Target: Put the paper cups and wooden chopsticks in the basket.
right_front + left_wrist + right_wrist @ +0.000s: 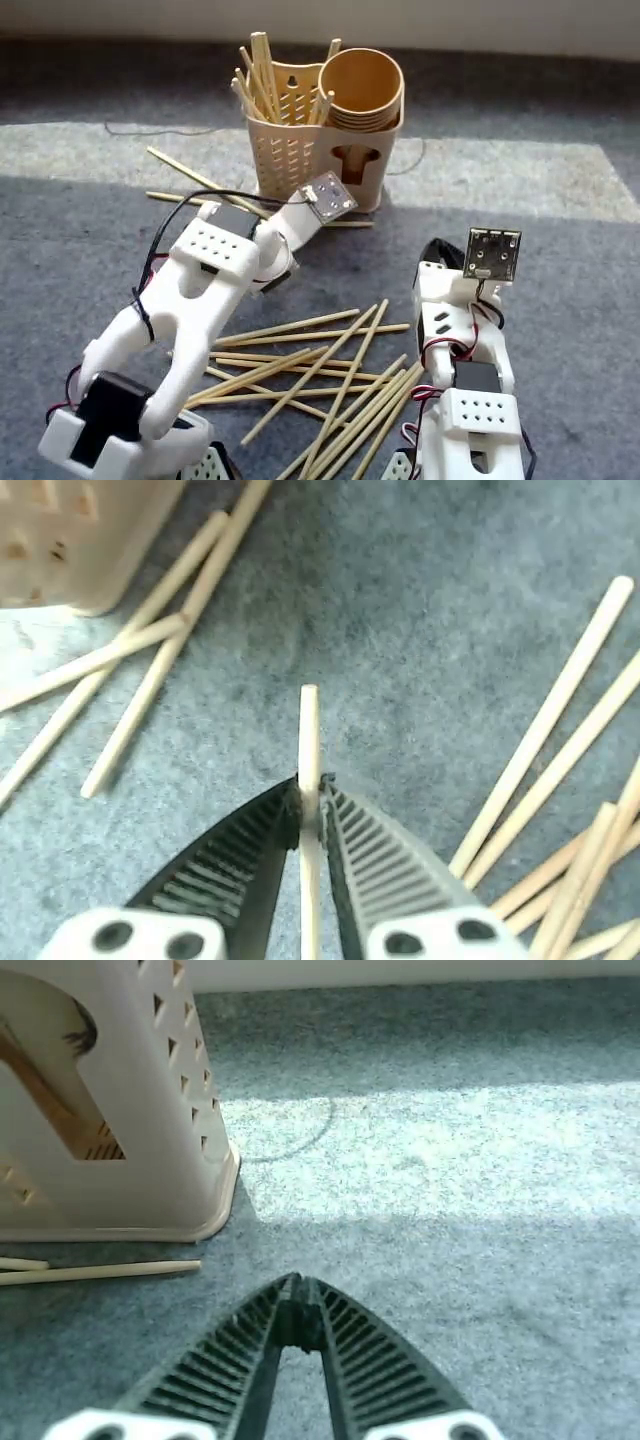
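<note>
I see paper cups [362,88] stacked in the basket [300,160], with many loose chopsticks [320,367] left before it. My left gripper [310,785] pinches a chopstick [309,730]; the right gripper [299,1295] has its fingers pressed together, empty.

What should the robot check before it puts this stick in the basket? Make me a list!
1. Stick gripped firmly: ok. The left gripper is shut on one chopstick, which pokes out past the tips.
2. Basket standing upright: ok.
3. Room in the stick compartment: cannot tell. Several basket chopsticks stand there, next to the paper cups.
4. Other arm out of the way: ok. The right gripper is shut, empty and apart from the basket.
5. Job finished after this stick: not ok. Many loose chopsticks lie on the carpet.
</note>
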`<state>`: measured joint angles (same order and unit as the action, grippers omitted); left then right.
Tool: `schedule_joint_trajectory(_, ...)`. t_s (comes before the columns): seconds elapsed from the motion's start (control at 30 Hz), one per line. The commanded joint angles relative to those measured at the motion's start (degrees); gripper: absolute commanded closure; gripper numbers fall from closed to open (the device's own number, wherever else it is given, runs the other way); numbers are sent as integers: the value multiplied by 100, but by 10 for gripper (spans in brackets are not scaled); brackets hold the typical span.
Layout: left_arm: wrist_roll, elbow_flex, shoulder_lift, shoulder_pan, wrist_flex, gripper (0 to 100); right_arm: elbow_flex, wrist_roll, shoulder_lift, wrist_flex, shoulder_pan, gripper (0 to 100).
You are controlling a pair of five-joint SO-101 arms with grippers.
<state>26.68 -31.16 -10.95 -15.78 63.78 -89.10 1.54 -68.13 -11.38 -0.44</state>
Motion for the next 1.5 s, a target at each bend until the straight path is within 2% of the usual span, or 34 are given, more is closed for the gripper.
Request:
schedule_joint_trajectory(0.0,-193,48,-699,-22,44,994,66,53,-57,180,22,988)
schedule_joint_trajectory(0.13,-211,92,-1121,-4,97,994,57,53,-57,180,22,988)
schedule_joint_trajectory(0.4,-229,752,-2202,-4,747,994,40,53,-57,180,22,988)
schedule_joint_trajectory(0.63,-246,1376,-2782,-40,730,994,31,62,-57,180,-40,988)
schedule_joint_trajectory(0.73,-659,1780,-2800,-13,712,994,31,62,-57,180,-40,988)
schedule_joint_trajectory(0.97,-1187,2290,-2809,-22,62,994,31,62,-57,180,-40,988)
schedule_joint_trajectory(1.23,-1292,2281,-2826,-48,-791,994,31,62,-57,180,-40,988)
schedule_joint_trajectory(1.47,-2259,2290,-2826,-4,-2048,994,31,62,-57,180,-40,988)
